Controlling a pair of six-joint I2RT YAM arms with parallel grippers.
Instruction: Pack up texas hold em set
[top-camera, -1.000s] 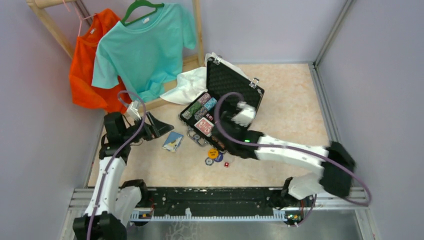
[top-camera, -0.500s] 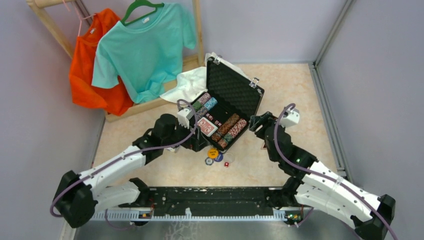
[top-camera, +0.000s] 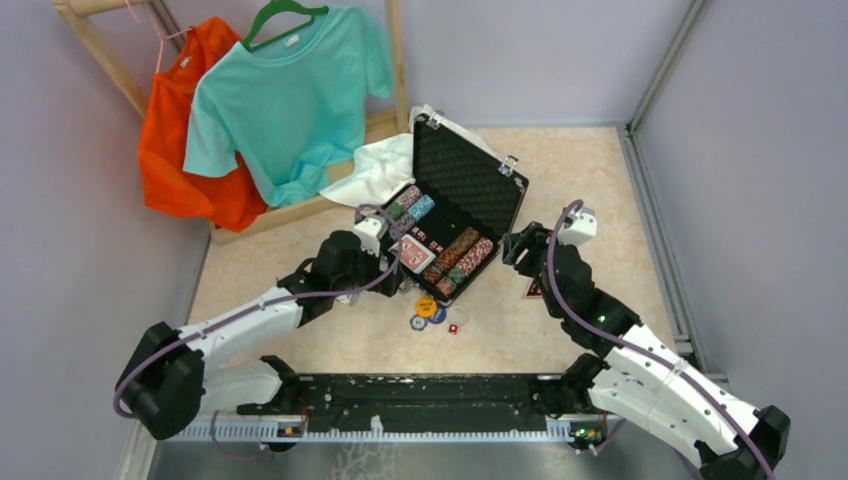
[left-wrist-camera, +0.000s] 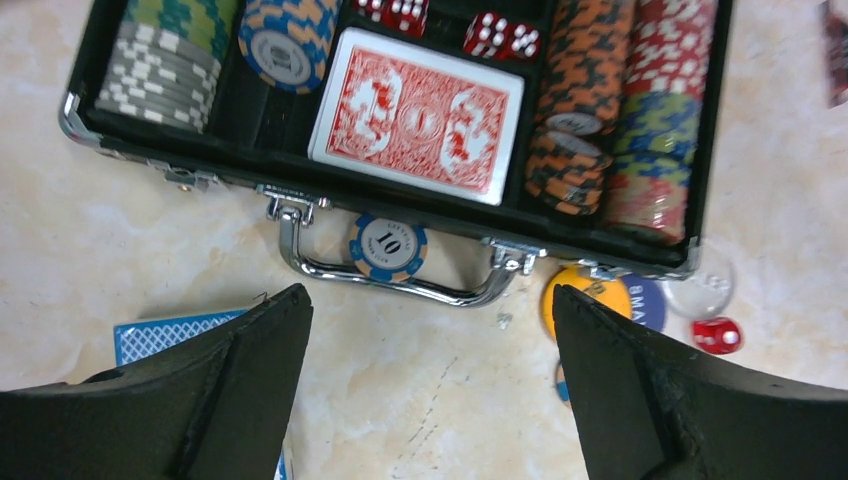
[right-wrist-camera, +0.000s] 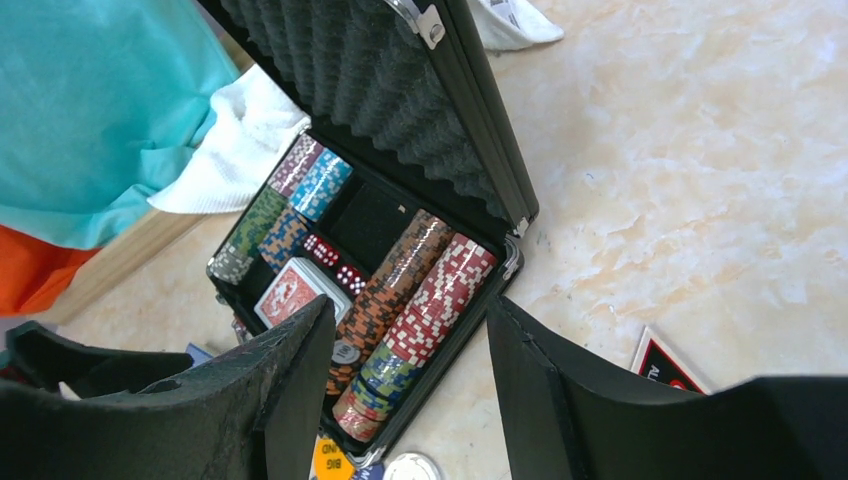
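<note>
The black case (top-camera: 470, 195) stands open, lid up, with rows of poker chips (top-camera: 458, 258), a red card deck (left-wrist-camera: 420, 115) and red dice (left-wrist-camera: 500, 38) in its tray. My left gripper (left-wrist-camera: 428, 300) hangs open over the floor just in front of the chrome handle (left-wrist-camera: 330, 275), where a loose blue-and-orange chip (left-wrist-camera: 388, 247) lies. A blue card deck (left-wrist-camera: 165, 335) sits beside its left finger. Round buttons (top-camera: 428, 312) and one red die (top-camera: 453, 329) lie in front of the case. My right gripper (right-wrist-camera: 410, 310) is open at the case's right end, holding nothing.
A white cloth (top-camera: 380, 170) lies behind the case. A teal shirt (top-camera: 285, 95) and an orange shirt (top-camera: 175, 140) hang on a wooden rack at back left. A black-and-red card (top-camera: 533, 290) lies on the floor under my right arm. Walls close in on both sides.
The left arm turned and came down a little at the case front, covering the blue deck from above. The right arm drew back off the case to its right end.
</note>
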